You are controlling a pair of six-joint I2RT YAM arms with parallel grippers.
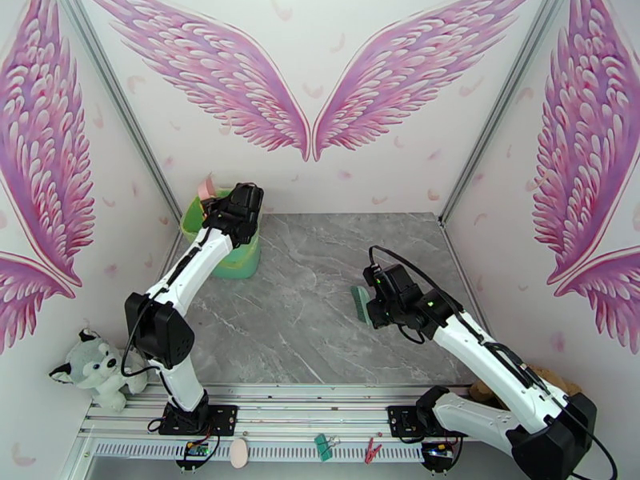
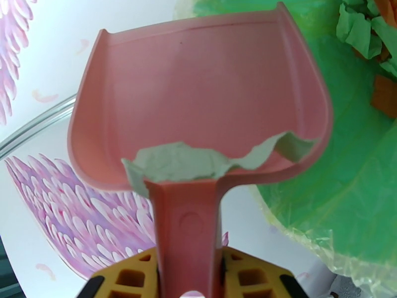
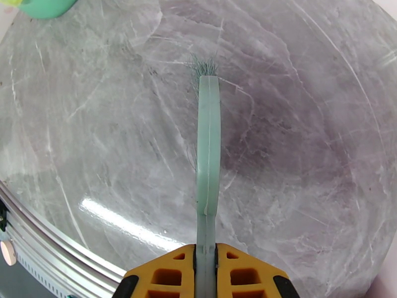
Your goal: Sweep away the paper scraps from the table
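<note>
Top external view: the left arm reaches to the far left corner of the surface (image 1: 312,330), with the left pincer (image 1: 238,203) positioned above a green bin (image 1: 244,262) standing there. Left wrist view: this pincer's fingers are pressed against both sides of the handle of a pink dustpan (image 2: 198,95), pinching it. The pan's open mouth points away from the wrist, over the bin's green liner. One pale scrap (image 2: 193,162) lies inside the pan at its rear wall, by the root of the handle. Paper scraps (image 2: 360,26), mint green and orange, lie crumpled inside the bin, past the pan's right edge. Right wrist view: the right pincer (image 3: 206,274) is clamped on the thin handle of a teal brush (image 3: 208,145), which extends straight ahead, bristles at the far tip. Whether the bristles touch the marble cannot be told. Top external view places this brush over the middle right of the surface, well apart from the bin.
</note>
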